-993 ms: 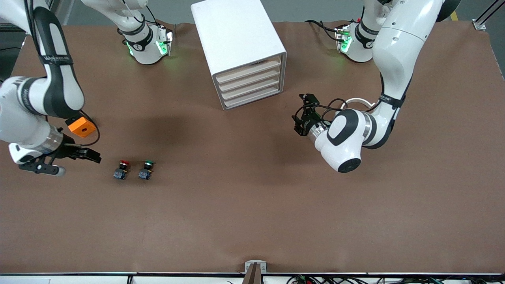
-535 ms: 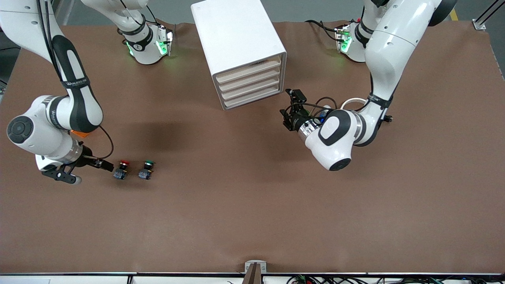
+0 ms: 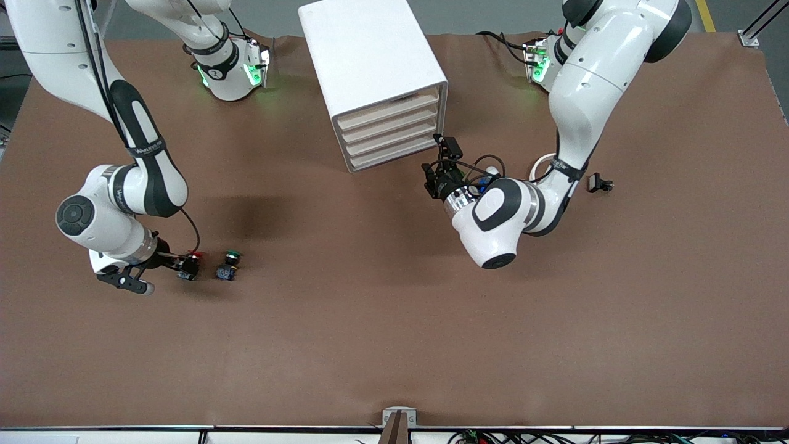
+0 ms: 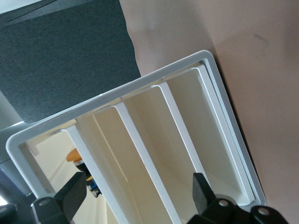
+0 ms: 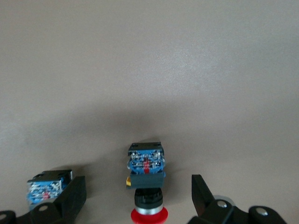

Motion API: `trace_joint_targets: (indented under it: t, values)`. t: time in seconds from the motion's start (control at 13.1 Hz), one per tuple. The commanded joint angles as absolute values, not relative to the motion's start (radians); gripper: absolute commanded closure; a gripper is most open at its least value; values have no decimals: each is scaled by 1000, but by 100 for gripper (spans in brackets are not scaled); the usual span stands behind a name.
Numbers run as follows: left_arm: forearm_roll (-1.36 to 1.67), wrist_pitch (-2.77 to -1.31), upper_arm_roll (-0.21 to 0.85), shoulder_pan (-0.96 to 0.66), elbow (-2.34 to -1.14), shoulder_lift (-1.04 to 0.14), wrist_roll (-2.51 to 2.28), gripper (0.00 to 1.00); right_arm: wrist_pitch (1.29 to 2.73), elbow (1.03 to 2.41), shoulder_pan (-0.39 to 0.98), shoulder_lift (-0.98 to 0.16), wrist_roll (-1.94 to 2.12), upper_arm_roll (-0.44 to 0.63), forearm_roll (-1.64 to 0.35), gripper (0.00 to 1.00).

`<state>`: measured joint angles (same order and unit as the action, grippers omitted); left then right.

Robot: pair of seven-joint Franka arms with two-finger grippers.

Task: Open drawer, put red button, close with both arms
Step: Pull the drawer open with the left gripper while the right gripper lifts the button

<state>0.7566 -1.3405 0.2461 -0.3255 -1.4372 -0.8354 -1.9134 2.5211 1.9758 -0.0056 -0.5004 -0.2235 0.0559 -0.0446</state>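
Observation:
The white cabinet (image 3: 370, 61) stands mid-table near the bases, its four beige drawer fronts all shut; the drawer (image 3: 389, 105) is the uppermost. In the left wrist view the cabinet front (image 4: 140, 140) fills the frame and the uppermost drawer (image 4: 49, 154) lies at one edge. My left gripper (image 3: 431, 177) (image 4: 138, 196) is open, in front of the lower drawers and apart from them. The red button (image 3: 191, 264) (image 5: 145, 186) lies on its side on the table. My right gripper (image 3: 175, 265) (image 5: 138, 198) is open, with one finger on each side of the red button.
A green-capped button (image 3: 228, 266) lies beside the red one toward the left arm's end; its blue body (image 5: 46, 186) shows beside one right finger. A small black part (image 3: 599, 183) and a white ring (image 3: 545, 163) lie by the left arm.
My right gripper moved across the table to the red button and now straddles it. My left gripper moved closer to the cabinet's drawer fronts.

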Motion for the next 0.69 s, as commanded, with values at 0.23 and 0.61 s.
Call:
trace_joint_targets:
  t: [0.23, 0.61]
  values:
    - [842, -1316, 253, -339, -1433, -884, -2020, 0, 2548, 1960, -8, -548, -230, 60, -51, 0]
    - [853, -1313, 253, -362, -1525, -893, -2058, 0, 2548, 1948, -15, -577, -232, 60, -49, 0]
